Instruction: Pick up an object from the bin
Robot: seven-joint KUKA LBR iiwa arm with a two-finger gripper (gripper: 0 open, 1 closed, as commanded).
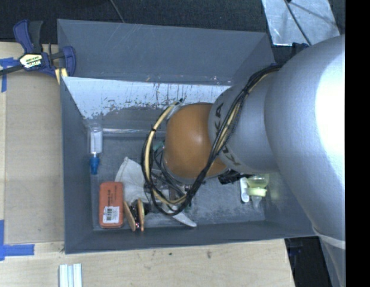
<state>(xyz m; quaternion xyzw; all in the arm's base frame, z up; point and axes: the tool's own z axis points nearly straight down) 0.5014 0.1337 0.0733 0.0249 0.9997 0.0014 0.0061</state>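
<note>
At the left of the bin (77, 160) a clear tube with a blue cap (95, 150) lies along the left wall, its long axis running far to near with the cap at the near end; I judge the wall stops it rolling. Just right of it and nearer, an orange block (111, 204) lies flat in the near-left corner, also long far to near. Beside the block is a crumpled white sheet (130, 173) and, nearer, a small brown and black thing (135, 215), long far to near and a little tilted. My gripper (162, 197) hangs just right of these two, low over the floor, under the arm's orange cover (187, 139) and its cables. They hide it, so I cannot tell whether it is released, clenched or grasping anything. A white scrap (186, 220) lies near it. Well to the right, a yellow-green and white piece (254, 188) sits by the arm
</note>
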